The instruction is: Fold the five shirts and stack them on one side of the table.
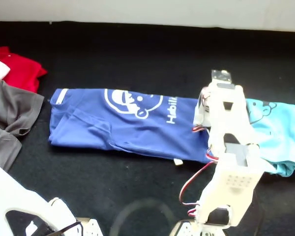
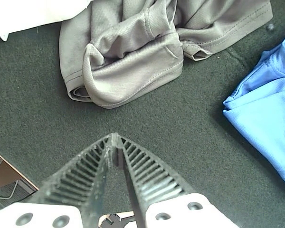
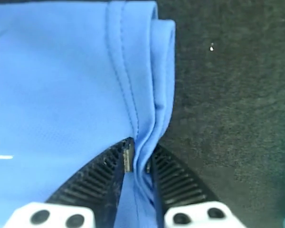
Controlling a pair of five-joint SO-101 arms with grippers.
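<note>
Fingers point(image 3: 102, 173) of the right gripper point(image 3: 138, 156) pinch the blue shirt point(image 3: 61, 80) — arm-covered from overhead.

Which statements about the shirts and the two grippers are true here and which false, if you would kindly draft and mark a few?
1. The right gripper is clamped on an edge of the blue shirt. True.
2. The left gripper holds the grey shirt. False: it is shut on nothing, with bare table between it and that shirt.
3. The red shirt lies next to the grey shirt, at the left of the high view. True.
4. The blue shirt overlaps the red shirt. False: black table separates them.
</note>
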